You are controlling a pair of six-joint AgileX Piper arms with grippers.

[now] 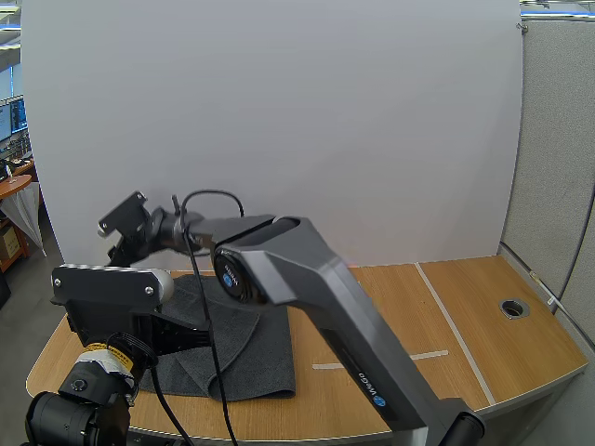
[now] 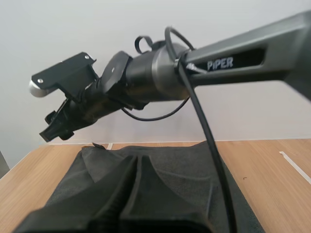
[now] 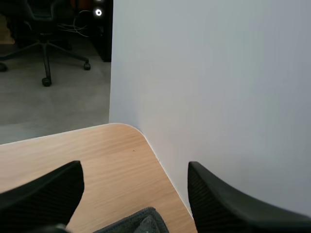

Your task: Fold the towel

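Observation:
A dark grey towel [image 1: 246, 358] lies rumpled on the left part of the wooden table [image 1: 418, 316]. My left gripper [image 2: 138, 162] hangs well above the towel [image 2: 194, 170], its fingers together as one wedge. In the high view it is the black shape [image 1: 181, 336] under the right arm's grey link. My right gripper [image 1: 119, 249] hangs in the air above the towel's far left corner, seen from the left wrist too [image 2: 53, 128]. Its fingers stand open [image 3: 136, 194], with a towel corner [image 3: 141, 221] just below them.
A white board [image 1: 279, 121] stands along the table's back edge, close behind the right gripper. The table's rounded far left corner [image 3: 121, 128] is near. White tape lines [image 1: 446, 325] and a cable hole [image 1: 512, 308] mark the bare right half.

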